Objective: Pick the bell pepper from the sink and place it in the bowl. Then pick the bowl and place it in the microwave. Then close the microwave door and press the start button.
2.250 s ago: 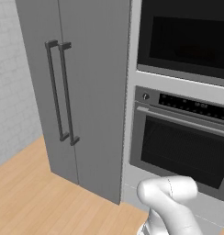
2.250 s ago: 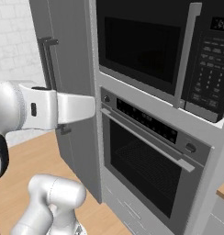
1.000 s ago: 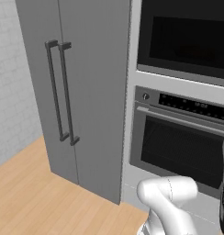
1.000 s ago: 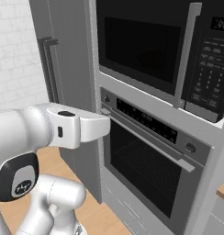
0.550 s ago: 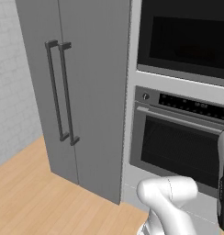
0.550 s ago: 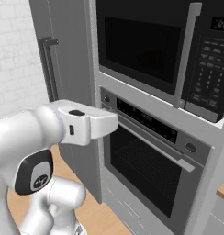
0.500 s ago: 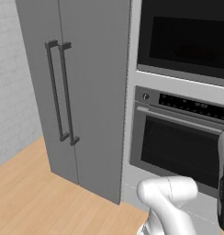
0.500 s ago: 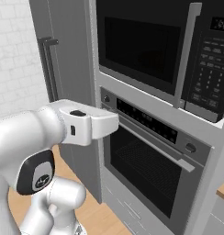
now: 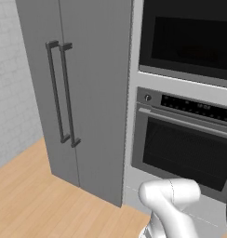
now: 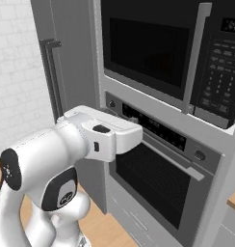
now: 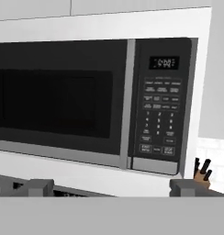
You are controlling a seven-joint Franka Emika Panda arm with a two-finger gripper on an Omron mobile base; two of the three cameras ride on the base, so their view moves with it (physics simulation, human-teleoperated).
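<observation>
With its hand (image 11: 111, 186) spread wide and empty, the arm faces the microwave (image 11: 93, 101), whose glossy black microwave door (image 11: 54, 98) sits flush beside a rectangular keypad (image 11: 160, 117).

light: even, soft, bright | shadows: faint | glare: dull sheen on microwave door (image 11: 54, 103) | focus: sharp, slightly pixelated | edge distortion: slight

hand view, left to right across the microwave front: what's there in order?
Microwave door with its dark window → vertical grey door handle → keypad panel with the display on top → knife block, low at the far right.
</observation>
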